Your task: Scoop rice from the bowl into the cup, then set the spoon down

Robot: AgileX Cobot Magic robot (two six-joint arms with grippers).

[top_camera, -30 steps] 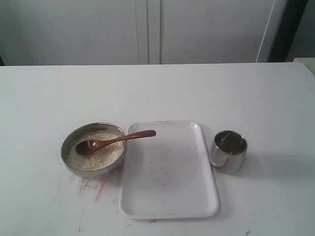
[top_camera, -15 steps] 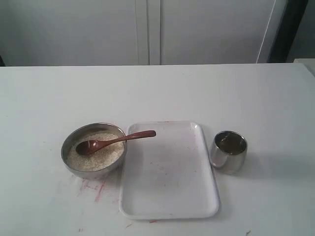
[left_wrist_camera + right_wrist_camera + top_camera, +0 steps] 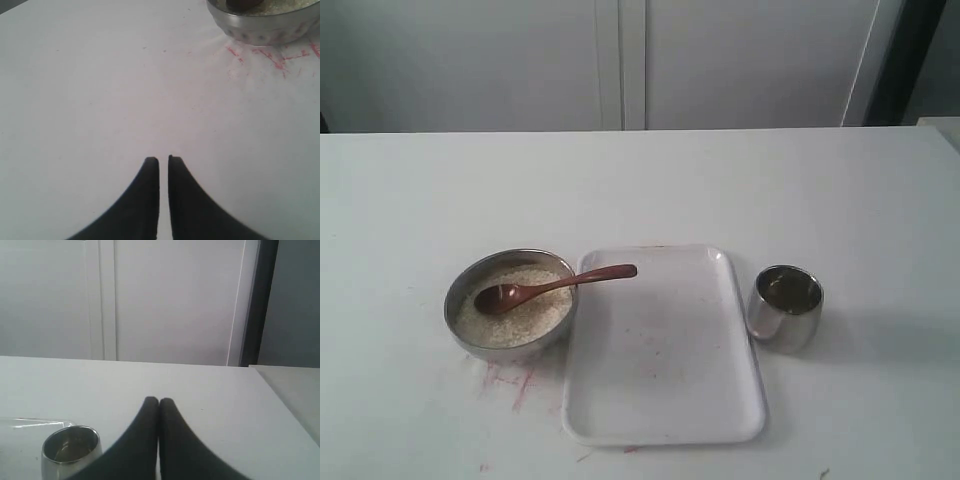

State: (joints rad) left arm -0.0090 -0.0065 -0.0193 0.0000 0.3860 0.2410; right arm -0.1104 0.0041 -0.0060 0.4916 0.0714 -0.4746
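Note:
A steel bowl (image 3: 463, 300) of off-white rice (image 3: 525, 320) sits left of a white tray. The reddish-brown wooden spoon (image 3: 555, 286) lies with its scoop in the rice and its handle over the bowl's rim toward the tray. The steel cup (image 3: 785, 307) stands right of the tray and looks dark inside. Neither arm shows in the exterior view. My left gripper (image 3: 163, 160) is slightly open and empty over bare table, with the bowl (image 3: 265, 27) far off. My right gripper (image 3: 159, 401) is shut and empty, with the cup (image 3: 70, 450) beside it.
A white rectangular tray (image 3: 663, 345) lies between bowl and cup. Red scribble marks (image 3: 515, 382) stain the table in front of the bowl. White cabinet doors (image 3: 620, 60) stand behind the table's far edge.

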